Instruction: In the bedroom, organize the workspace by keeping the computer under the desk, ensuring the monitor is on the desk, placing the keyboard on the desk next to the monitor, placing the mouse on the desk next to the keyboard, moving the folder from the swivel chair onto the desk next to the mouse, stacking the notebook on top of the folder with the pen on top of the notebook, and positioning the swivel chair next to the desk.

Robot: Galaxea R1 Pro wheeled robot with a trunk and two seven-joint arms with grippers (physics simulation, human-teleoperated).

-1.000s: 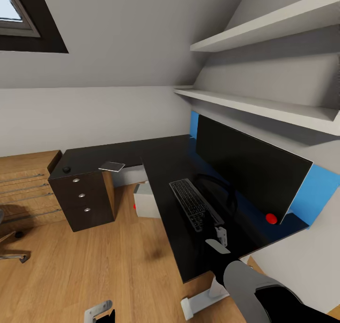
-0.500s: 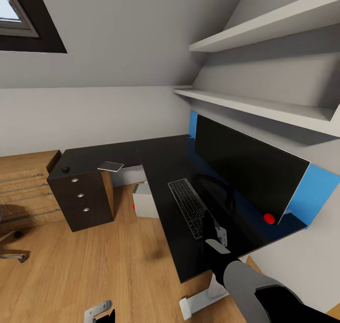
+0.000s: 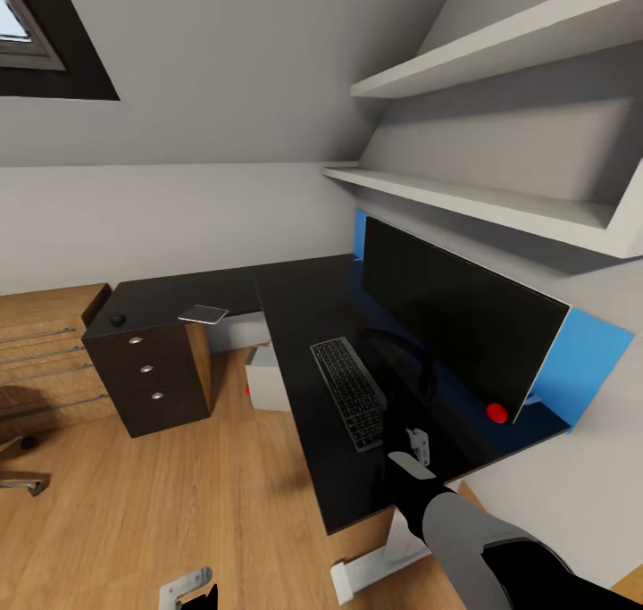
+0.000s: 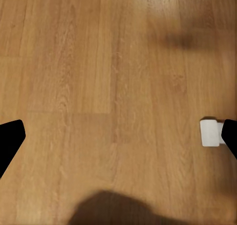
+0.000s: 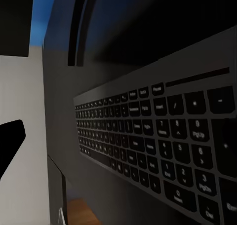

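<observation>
Head view showed the monitor [image 3: 460, 320] standing on the desk [image 3: 295, 302] with the keyboard [image 3: 346, 390] lying just before it, and the computer [image 3: 265, 380] under the desk; those parts looked done; the mouse [image 3: 117, 320] sat well apart on the far wing, beside a small grey notebook-like slab [image 3: 203, 313]; folder and pen remained to be placed; the swivel chair [image 3: 20, 463] stood well away; the right gripper [image 3: 404, 445] hung at the keyboard's near end, its jaws' state untellable; the left gripper [image 4: 118, 136] was spread, empty, over floor; key legends were readable, no brand.
</observation>
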